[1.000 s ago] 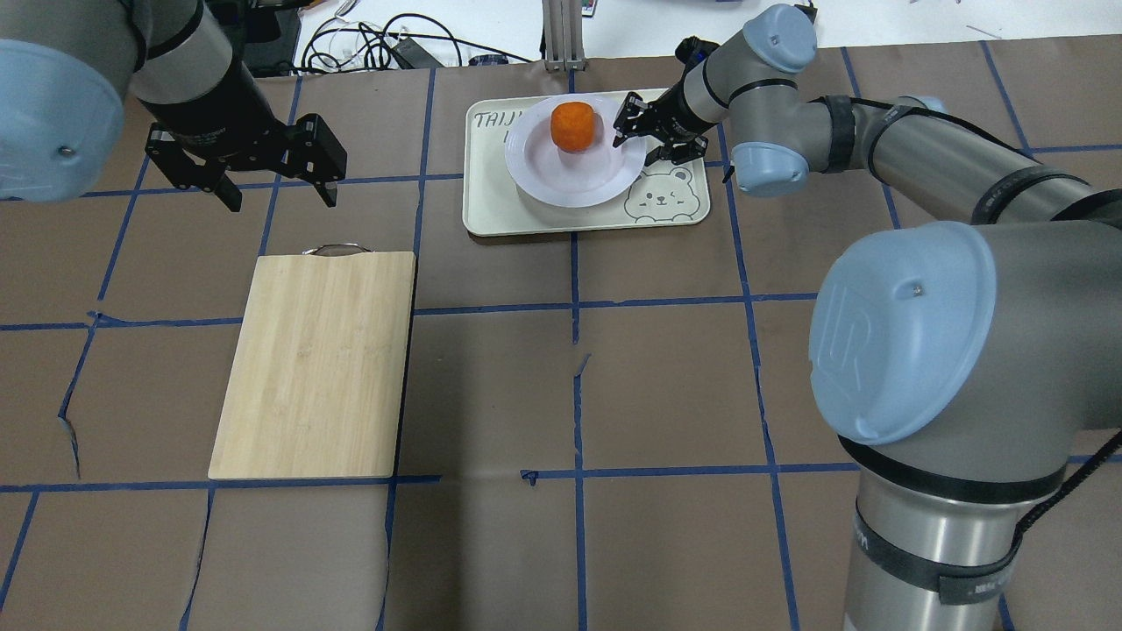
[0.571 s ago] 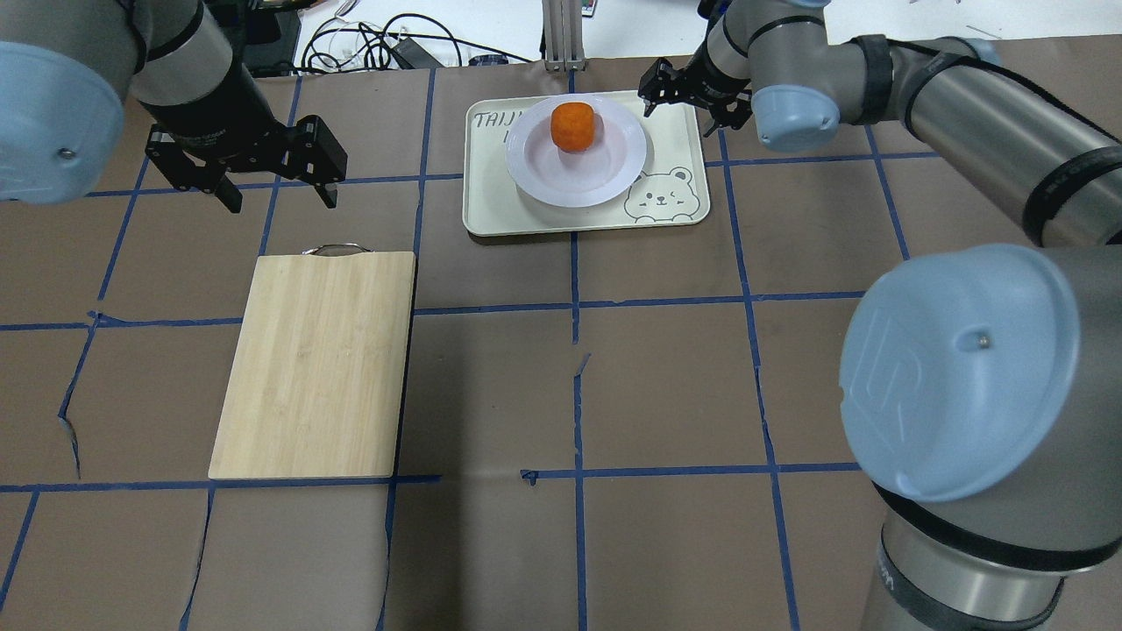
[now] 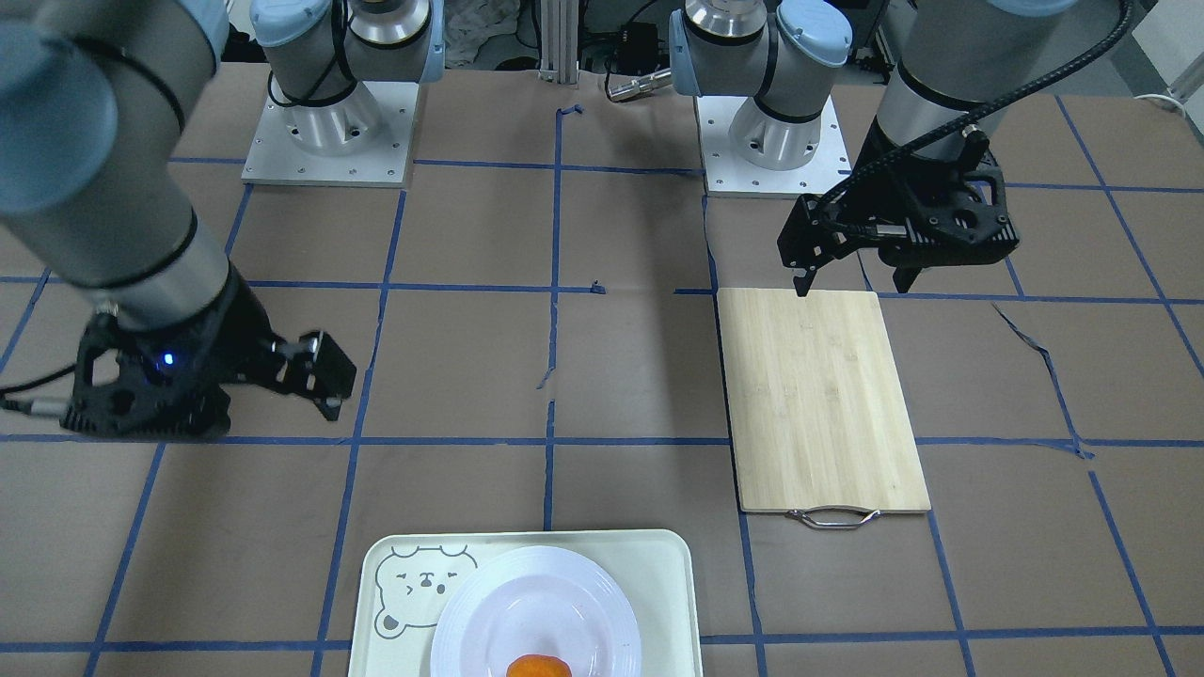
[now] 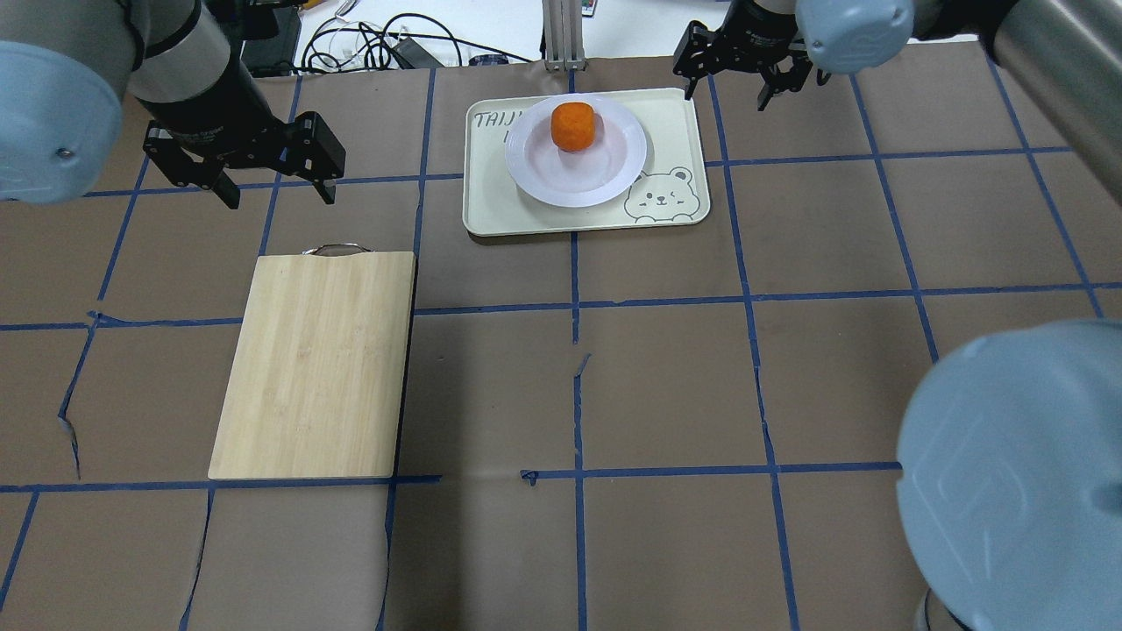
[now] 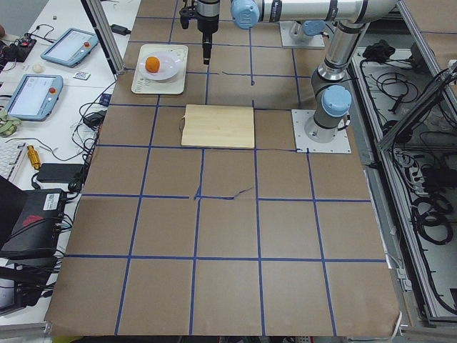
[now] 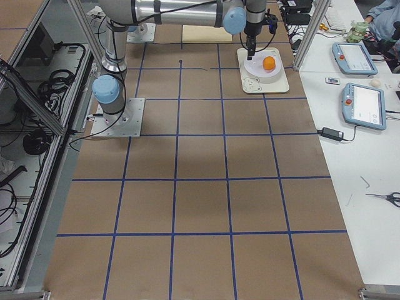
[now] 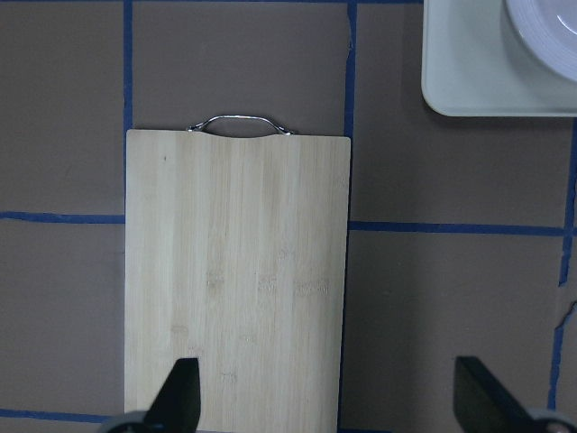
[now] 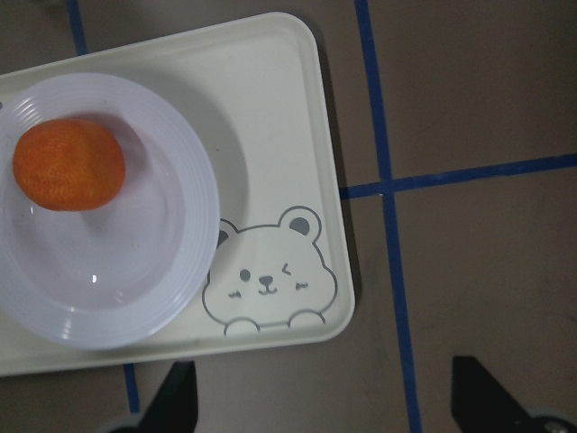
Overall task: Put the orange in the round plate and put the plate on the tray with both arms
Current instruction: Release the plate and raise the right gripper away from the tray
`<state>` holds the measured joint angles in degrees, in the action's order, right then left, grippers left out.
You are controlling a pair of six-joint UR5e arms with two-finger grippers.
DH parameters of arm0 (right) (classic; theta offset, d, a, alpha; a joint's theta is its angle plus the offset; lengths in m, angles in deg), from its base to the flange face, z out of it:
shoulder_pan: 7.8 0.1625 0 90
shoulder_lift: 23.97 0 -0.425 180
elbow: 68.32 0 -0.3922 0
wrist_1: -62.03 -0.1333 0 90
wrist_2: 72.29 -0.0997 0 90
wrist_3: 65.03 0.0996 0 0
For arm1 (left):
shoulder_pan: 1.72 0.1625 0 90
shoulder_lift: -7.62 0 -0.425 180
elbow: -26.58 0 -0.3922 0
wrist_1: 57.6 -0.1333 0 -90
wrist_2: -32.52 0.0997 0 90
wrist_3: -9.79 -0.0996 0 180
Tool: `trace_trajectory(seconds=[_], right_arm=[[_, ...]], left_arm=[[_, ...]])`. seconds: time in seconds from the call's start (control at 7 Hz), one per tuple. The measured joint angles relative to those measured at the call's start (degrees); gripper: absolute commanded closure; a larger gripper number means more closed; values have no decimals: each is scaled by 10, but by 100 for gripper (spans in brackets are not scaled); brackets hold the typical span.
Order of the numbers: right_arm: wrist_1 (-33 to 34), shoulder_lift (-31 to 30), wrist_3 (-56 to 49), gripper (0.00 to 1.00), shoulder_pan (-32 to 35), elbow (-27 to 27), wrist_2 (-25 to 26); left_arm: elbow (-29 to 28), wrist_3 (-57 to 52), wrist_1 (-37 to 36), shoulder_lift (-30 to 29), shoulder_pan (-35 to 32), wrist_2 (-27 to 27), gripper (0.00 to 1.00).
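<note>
The orange [image 4: 573,125] lies in the round plate [image 4: 578,175], toward its far side. The plate rests on the tray [image 4: 673,145], beside the bear face. My right gripper [image 4: 726,93] hovers open at the tray's near right corner, clear of the plate and holding nothing. The right wrist view looks down on the orange [image 8: 68,165], the plate [image 8: 135,298] and the tray [image 8: 279,126], with my fingertips [image 8: 176,397] spread wide. Well to the left of the tray, my left gripper [image 4: 273,180] hangs open and empty high above the cutting board.
A wooden cutting board [image 4: 317,364] with a metal handle [image 4: 337,249] lies on the left half of the brown paper table marked with blue tape. Cables [image 4: 377,44] and a metal post [image 4: 561,35] sit beyond the far edge.
My right gripper has pulled away from the plate's right rim, rising and moving right and toward the near side, to the tray's near right corner. Plate, orange and left arm have stayed put.
</note>
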<state>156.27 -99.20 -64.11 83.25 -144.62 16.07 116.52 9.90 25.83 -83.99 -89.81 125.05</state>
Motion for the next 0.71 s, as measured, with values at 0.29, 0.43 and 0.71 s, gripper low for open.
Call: trace_trajectory(seconds=[0.29,0.43,0.71], right_arm=[[17,-97,-37,0,0,-109,6],[53,-114,-47,0,-1,-143,9],[52,-123,-56,0,-1,-156,21]], left_arm=[[-1,3,-2,7,6,-1,0],[0,2,-2,9,9,-1,0],[1,0,-1,11,10,-1,0]])
